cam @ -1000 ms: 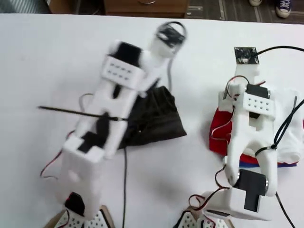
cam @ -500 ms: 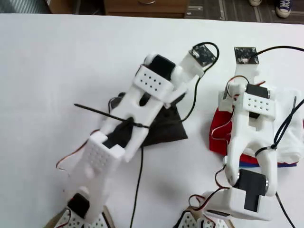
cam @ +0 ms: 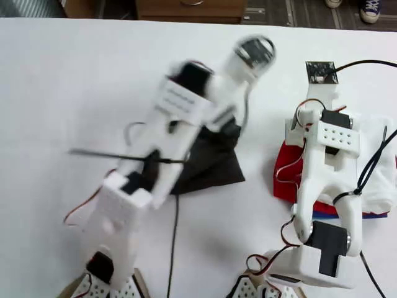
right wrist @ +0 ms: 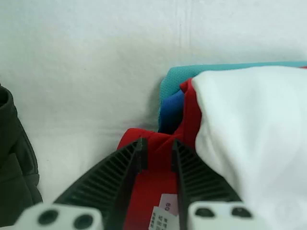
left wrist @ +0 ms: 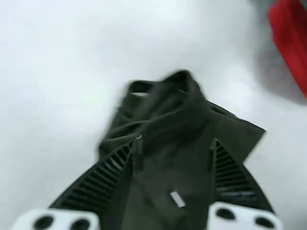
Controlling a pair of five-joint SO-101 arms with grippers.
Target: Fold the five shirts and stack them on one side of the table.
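Over the dark shirt: the left arm [cam: 167, 124] is swinging fast, its wrist having gone out toward the stack half a second ago and now coming back across the table [cam: 74, 81].
Left gripper [left wrist: 175, 146]: its fingers are standing wide apart with bunched dark cloth rising between them; it is not gripping anything.
Dark shirt [cam: 211, 164]: it is lying crumpled left of the stack and well apart from it, and its near corner is sitting where it sat a second ago, so the sweeps are rumpling it more than folding it.
Right arm [cam: 325, 167]: it is keeping still over the stack, unmoved through all three high views.
Right gripper [right wrist: 157, 143]: its fingers are sitting close together, holding nothing, just above the red shirt [right wrist: 189, 110].
Stack: the white shirt [cam: 378, 155] is lying on top, with red, a blue shirt [right wrist: 171, 108] and a teal shirt [right wrist: 192, 72] peeking out beneath.
Meaning for the task: four shirts are already resting at one side, so the dark one is probably the last, and it is still needing a proper fold before joining them.
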